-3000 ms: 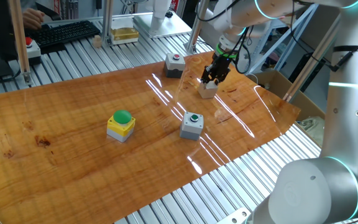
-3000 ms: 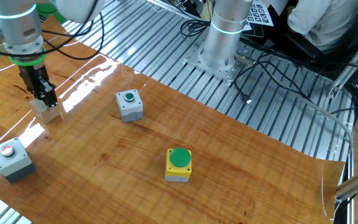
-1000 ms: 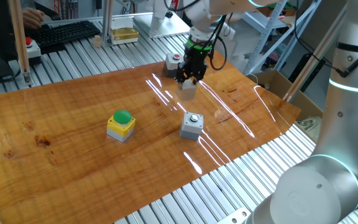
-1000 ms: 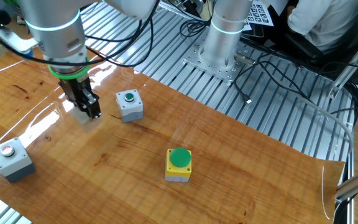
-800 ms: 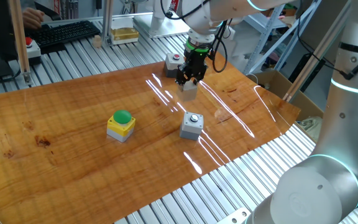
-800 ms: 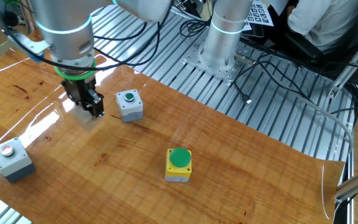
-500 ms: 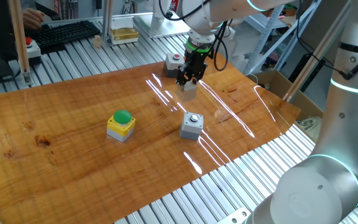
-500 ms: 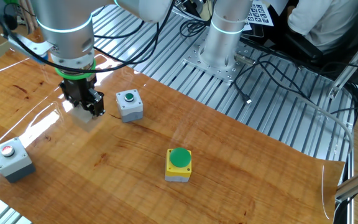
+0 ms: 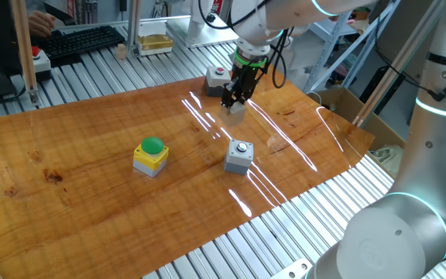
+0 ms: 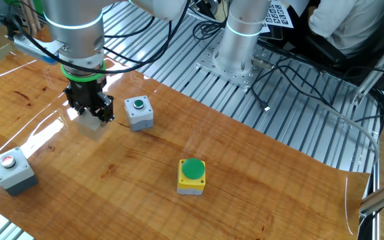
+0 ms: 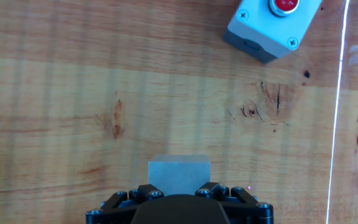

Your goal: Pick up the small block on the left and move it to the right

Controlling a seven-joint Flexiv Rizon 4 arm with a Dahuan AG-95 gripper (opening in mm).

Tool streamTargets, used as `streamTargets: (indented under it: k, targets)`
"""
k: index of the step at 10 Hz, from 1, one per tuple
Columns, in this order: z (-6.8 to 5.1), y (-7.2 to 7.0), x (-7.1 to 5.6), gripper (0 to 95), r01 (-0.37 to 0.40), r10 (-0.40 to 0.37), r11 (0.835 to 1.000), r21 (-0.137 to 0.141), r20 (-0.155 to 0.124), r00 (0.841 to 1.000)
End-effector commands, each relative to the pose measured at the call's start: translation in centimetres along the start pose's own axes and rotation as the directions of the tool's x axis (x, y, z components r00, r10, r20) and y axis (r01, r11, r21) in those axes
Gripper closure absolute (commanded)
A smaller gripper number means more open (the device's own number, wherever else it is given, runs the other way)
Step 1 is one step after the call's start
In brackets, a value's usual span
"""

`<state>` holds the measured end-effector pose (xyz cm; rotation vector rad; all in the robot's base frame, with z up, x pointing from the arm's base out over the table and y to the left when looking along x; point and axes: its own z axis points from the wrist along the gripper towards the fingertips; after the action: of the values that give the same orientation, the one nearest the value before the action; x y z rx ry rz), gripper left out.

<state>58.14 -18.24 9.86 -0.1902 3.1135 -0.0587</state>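
Note:
The small block is a pale beige wooden cube held between my fingers over the wooden tabletop. My gripper is shut on it. In the other fixed view the block hangs under the gripper, left of a grey box with a green button. In the hand view the block sits between the fingers at the bottom edge, with the gripper closed around its sides. It does not touch the table.
A grey box with a red button stands just behind the gripper; it also shows in the hand view and the other fixed view. A grey box with a green button and a yellow box with a green dome stand nearer.
Over three seconds my gripper has carried the block from the table's far end toward the grey green-button box. In the last second it has barely shifted.

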Motion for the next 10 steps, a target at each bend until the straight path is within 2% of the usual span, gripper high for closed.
streamTargets:
  k: [1,3,4,6,9,10]
  targets:
    - [0.0,0.0,-0.1,95.0,-0.035,0.035,0.999,-0.033,-0.022,0.999]
    - [0.0,0.0,-0.1,95.0,-0.081,0.080,0.996,-0.026,-0.024,0.997]
    - [-0.2,2.0,-0.4,95.0,-0.114,0.113,0.993,-0.015,-0.025,0.993]
    - [-0.2,5.6,-0.6,95.0,-0.167,0.166,0.986,-0.012,-0.025,0.986]
    - [-0.3,10.2,-0.4,95.0,-0.238,0.238,0.971,-0.008,-0.031,0.971]
    - [-0.2,11.3,-0.5,95.0,-0.254,0.254,0.967,-0.009,-0.031,0.967]
